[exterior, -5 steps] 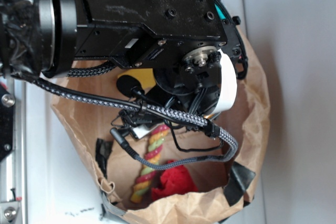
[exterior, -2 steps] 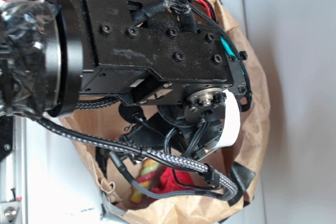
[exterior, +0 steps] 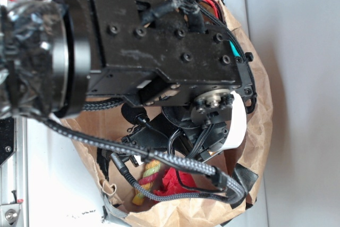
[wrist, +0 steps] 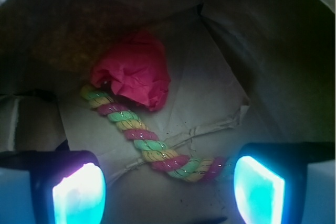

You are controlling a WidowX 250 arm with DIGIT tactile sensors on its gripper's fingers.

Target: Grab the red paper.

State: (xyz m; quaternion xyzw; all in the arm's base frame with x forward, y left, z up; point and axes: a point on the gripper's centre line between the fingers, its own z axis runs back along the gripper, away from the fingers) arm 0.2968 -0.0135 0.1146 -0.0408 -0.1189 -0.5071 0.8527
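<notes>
Gripper [wrist: 168, 187] spread apart, empty | wrist: whole red paper [wrist: 134, 72] touching rope [wrist: 152, 140] | exterior: arm hides most.

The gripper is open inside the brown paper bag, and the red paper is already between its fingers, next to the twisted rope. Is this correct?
Not quite. In the wrist view the gripper is open inside the brown paper bag, but the red paper lies farther ahead on the bag floor, not between the fingers. It does lie against the twisted rope.

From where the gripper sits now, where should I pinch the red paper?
Pinch the red paper across its raised crumpled bulk, coming straight in from above. Favour the upper half, since the rope touches its lower left edge. The fingers are open wide enough.
</notes>
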